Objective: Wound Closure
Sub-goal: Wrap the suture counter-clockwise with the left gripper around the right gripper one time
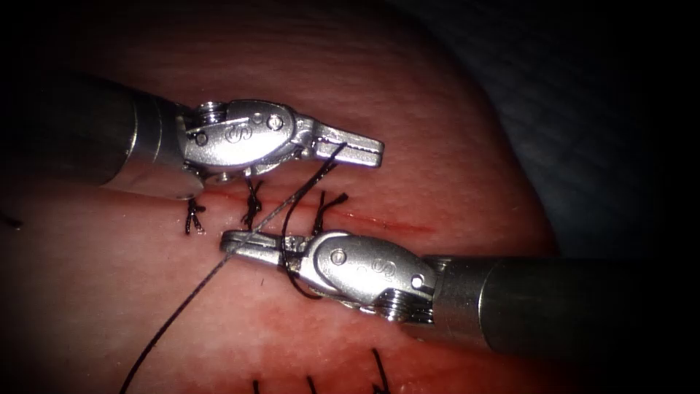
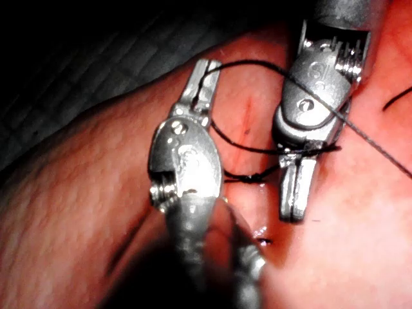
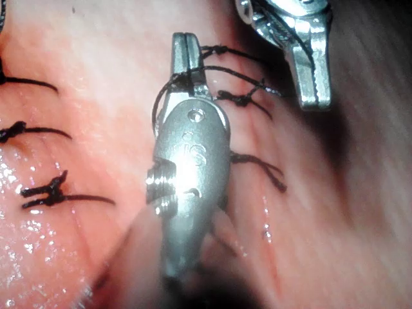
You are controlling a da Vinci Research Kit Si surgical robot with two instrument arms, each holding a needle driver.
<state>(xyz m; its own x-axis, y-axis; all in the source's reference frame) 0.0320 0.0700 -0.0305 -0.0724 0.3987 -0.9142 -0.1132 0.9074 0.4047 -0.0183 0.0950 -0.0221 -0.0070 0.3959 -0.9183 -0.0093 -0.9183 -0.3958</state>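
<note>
1. Right gripper (image 1: pixel 232 241) lies nearest, below the cut (image 1: pixel 379 222), jaws closed with thread (image 1: pixel 182 310) looped around them (whether they pinch it, I cannot tell).
2. Left gripper (image 1: pixel 372 148), above the cut, is clamped partway along the thread.
3. Knots (image 1: pixel 251 204) sit along the cut in the tissue (image 1: pixel 437 146).

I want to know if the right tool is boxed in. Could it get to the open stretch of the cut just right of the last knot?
Probably yes. The right tool lies just below the cut, with bare tissue between. But thread loops around its shut jaws and runs to the left tool, so it may be tethered.
</note>
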